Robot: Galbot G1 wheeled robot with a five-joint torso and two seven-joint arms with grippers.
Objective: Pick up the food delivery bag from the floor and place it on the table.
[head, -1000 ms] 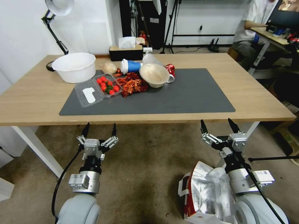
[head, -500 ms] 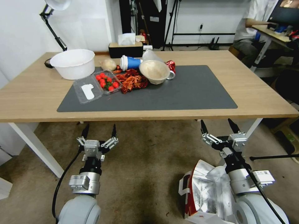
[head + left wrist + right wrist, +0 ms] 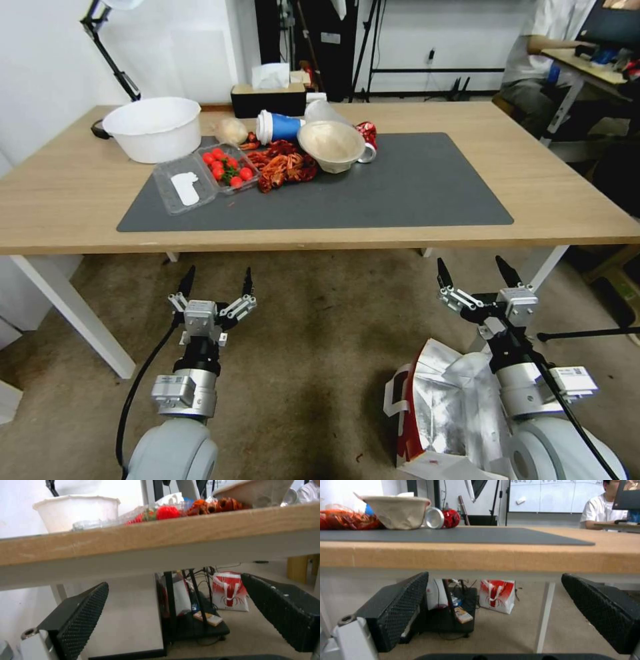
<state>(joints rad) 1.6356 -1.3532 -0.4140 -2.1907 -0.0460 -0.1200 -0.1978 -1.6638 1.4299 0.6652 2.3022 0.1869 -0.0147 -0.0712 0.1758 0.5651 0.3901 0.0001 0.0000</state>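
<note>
Watching: I am looking down over both arms, which are reaching out below the near edge of the table (image 3: 560, 220).
Left gripper (image 3: 217, 281): I am seeing it hanging over the floor (image 3: 313, 347), fingers spread wide, gripping nothing.
Right gripper (image 3: 477, 270): it is hovering just short of the table edge, fingers spread wide too, carrying nothing.
Food delivery bag (image 3: 440, 413): it is sitting on the floor at my right side, mouth gaping with the silver lining showing, partly under the right arm; neither gripper is touching it.
Table: it is carrying a dark grey mat (image 3: 400, 193), a white tub (image 3: 152, 128), a tray of cherry tomatoes (image 3: 229, 170), a beige bowl (image 3: 331, 143) and a blue cup (image 3: 279, 127), the items sitting from its left side to the middle.
</note>
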